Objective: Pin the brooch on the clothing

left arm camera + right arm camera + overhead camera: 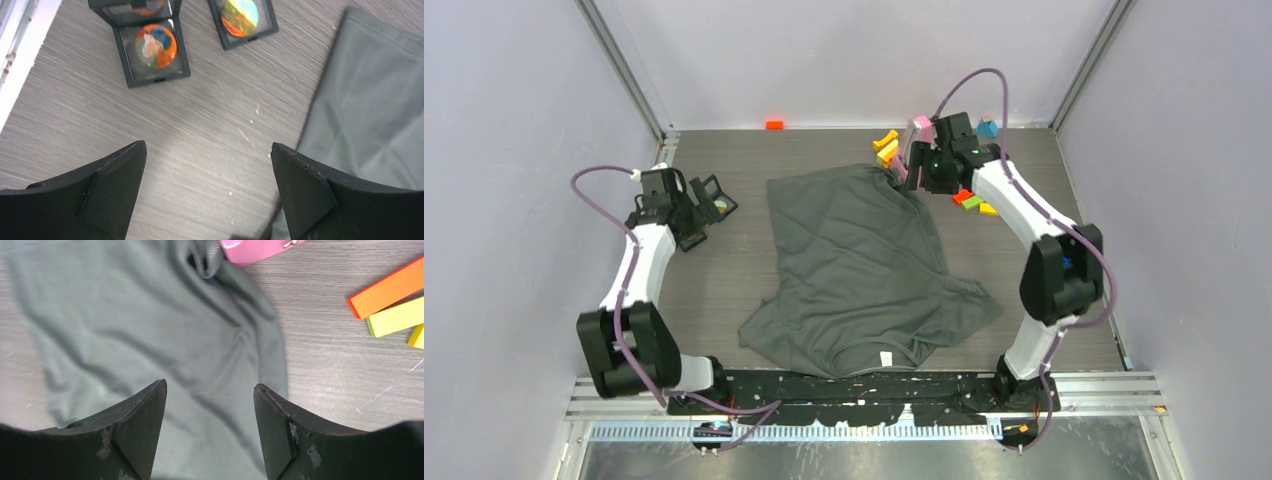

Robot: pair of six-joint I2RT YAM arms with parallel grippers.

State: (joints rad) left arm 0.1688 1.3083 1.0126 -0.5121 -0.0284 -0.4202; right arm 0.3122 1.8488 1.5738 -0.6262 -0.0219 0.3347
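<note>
The dark grey T-shirt [864, 270] is lying spread on the tabletop [724, 300] between the two arms. Its neck opening is facing the near edge, and a small white label [886, 358] is showing inside it. The fabric is lying loosely creased, with one far corner bunched up beside a pink case [260, 247].

The left gripper [207, 150] is hovering over bare tabletop just beside the T-shirt's left edge. Its jaws are standing wide apart and are holding nothing. Ahead of it, a round brooch [156, 46] with an orange and blue picture is sitting in a black square case [130, 60]. A second brooch [240, 16] is sitting in a like case next to it. Part of a third case is showing at the top edge of the left wrist view; its contents cannot be made out.

The right gripper [210, 387] is hanging over the far right part of the T-shirt, jaws spread. Grey fabric is showing below the gap, and nothing is clamped between the fingers. To its right, an orange block [387, 287], a yellow-green block [397, 317] and a yellow block [417, 337] are lying on the tabletop, apart from the fabric.
</note>
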